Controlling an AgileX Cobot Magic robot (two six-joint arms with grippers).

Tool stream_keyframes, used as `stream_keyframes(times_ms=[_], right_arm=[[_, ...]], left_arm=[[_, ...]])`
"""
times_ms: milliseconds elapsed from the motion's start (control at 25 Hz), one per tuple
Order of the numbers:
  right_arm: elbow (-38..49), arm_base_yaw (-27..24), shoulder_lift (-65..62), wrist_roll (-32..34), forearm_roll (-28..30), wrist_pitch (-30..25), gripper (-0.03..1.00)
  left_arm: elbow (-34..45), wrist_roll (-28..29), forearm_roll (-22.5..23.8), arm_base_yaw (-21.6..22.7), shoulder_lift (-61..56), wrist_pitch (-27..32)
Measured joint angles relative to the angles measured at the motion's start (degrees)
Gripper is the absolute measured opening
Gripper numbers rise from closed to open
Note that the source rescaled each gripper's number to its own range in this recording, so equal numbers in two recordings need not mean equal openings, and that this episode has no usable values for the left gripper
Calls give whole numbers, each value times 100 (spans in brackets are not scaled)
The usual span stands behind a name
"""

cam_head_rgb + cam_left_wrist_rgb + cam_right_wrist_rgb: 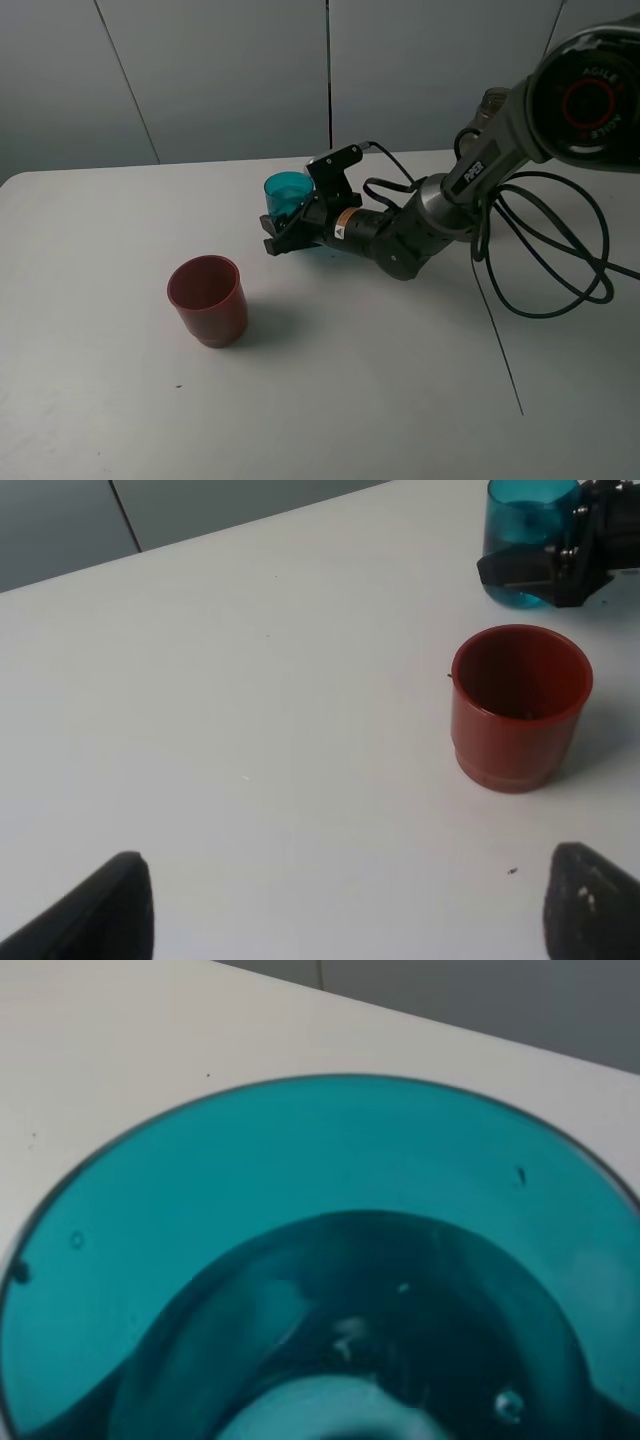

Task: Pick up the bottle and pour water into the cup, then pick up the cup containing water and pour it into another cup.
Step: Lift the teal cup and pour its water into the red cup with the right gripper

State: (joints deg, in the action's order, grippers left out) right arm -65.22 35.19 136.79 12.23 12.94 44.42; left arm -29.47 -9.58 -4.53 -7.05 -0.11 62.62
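The teal-blue cup [285, 188] stands upright at the table's middle back. My right gripper [285, 232] reaches in from the right and is shut on the cup's lower wall; the cup [525, 510] shows a black finger across its front. In the right wrist view the cup [320, 1210] fills the frame, with small bubbles inside. The dull-red cup [207, 298] stands upright and apart, nearer the front left; its inside [520, 705] looks empty. My left gripper [345, 910] hovers open, short of the red cup. A grey-brown shape [490, 105] behind the right arm may be the bottle.
The white table [100, 420] spreads out around both cups. Black cables [560, 270] loop over the table on the right beside the right arm. A seam in the table [500, 340] runs toward the front at the right.
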Motion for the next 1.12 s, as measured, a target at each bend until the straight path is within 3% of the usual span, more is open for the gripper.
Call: stream_keyframes(times_ms=[280, 600, 1120], right_arm=[[0, -16, 0, -26, 0, 0, 8], [178, -120, -589, -65, 109, -493, 8], [1680, -415, -2371, -367, 278, -936, 8]], left_arm=[[0, 0, 0, 0, 0, 0], [0, 0, 0, 0, 0, 0], [0, 0, 0, 0, 0, 0]])
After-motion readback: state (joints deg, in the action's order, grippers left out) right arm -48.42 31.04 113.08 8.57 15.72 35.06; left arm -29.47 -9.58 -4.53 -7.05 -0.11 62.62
